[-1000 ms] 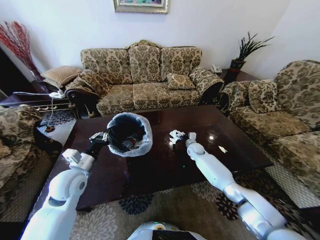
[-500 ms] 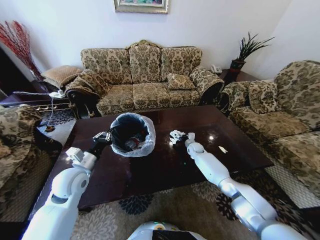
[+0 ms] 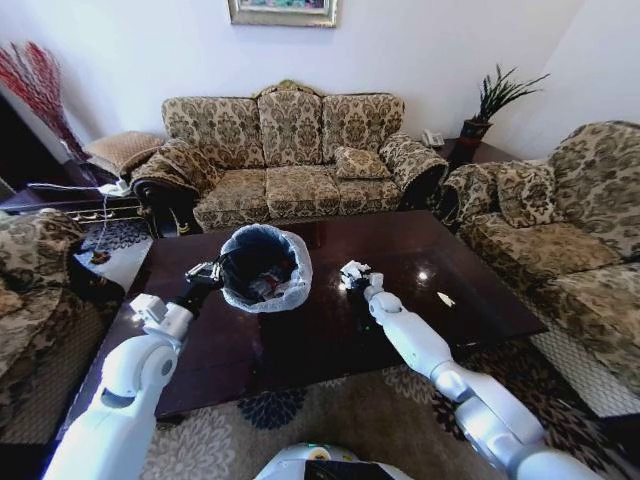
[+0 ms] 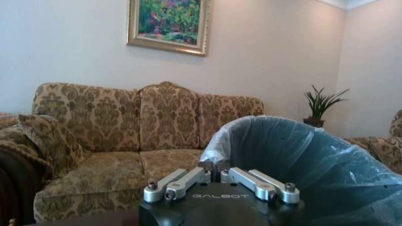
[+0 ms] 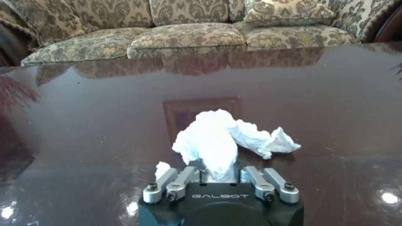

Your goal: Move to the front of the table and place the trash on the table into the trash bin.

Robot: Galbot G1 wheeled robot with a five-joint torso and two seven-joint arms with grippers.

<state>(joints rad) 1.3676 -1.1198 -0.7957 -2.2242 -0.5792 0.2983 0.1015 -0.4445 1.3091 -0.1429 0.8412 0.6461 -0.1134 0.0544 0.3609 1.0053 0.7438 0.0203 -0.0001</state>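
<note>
The trash bin, black with a whitish bag over its rim, stands on the left half of the dark glossy table. My left gripper is shut on the bin's near-left rim; the left wrist view shows its fingers pinching the bag's edge. A crumpled white paper is just right of the bin, with my right gripper closing on it. In the right wrist view the paper bulges out above the gripper, over the table top. Some trash lies inside the bin.
A small pale scrap lies on the table's right part. Patterned sofas stand behind, to the right and to the left. A potted plant sits on a corner stand. Patterned carpet lies in front.
My right arm has come down to the paper on the table, and its gripper is closing on it. The bin has shifted slightly to the right, still held by the left gripper.
</note>
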